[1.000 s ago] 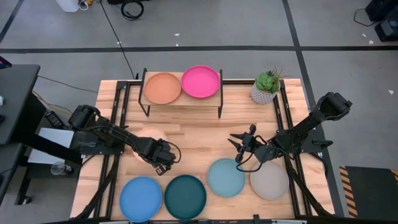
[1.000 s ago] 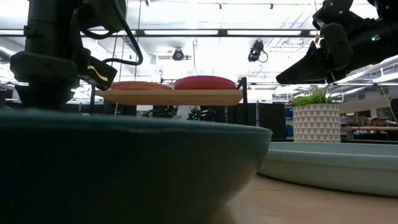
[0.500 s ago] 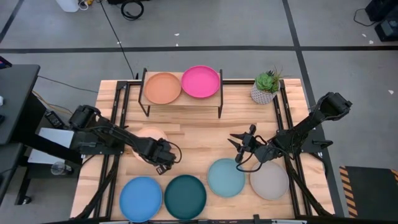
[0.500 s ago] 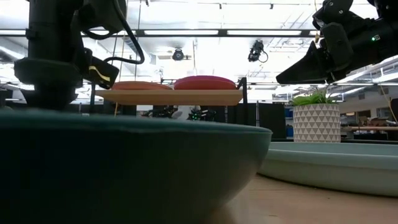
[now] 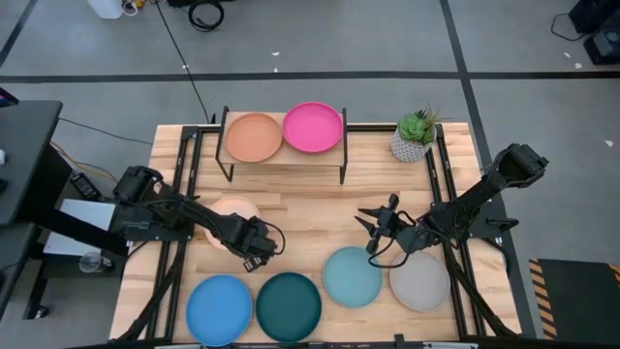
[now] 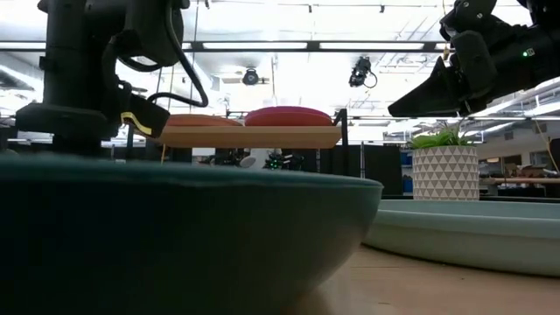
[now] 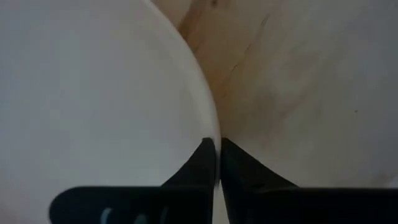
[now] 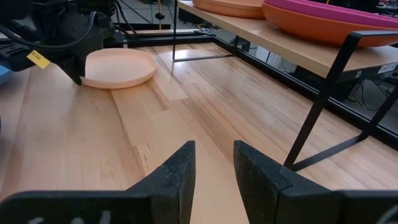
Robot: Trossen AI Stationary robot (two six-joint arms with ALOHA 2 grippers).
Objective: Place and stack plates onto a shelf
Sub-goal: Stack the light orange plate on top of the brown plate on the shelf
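So right now I've got the left gripper point(image 5: 254, 244) down at the left-centre of the high view, and in the left wrist view its fingers point(image 7: 205, 163) are pinched nearly shut on the rim of the cream plate point(image 5: 231, 214), one finger inside the edge and one outside. That plate lies flat on the tabletop point(image 5: 310, 208), just above the blue plate point(image 5: 219, 307) and dark teal plate point(image 5: 288, 304) along the bottom edge.

The shelf point(image 5: 284, 155) sits at top centre and already carries the orange plate point(image 5: 254, 137) and the pink plate point(image 5: 313, 127) side by side, so I reckon this one has to go on top of one of them.

My plan for doing it cleanly: lift straight up first so the far edge doesn't drag, keep it level since it's only a rim pinch, and clear the shelf's front edge before lowering.

The right gripper point(image 5: 373, 231) waits at centre-right, fingers a little apart and empty, above the light blue plate point(image 5: 352, 275) with the grey plate point(image 5: 420, 280) next to it.
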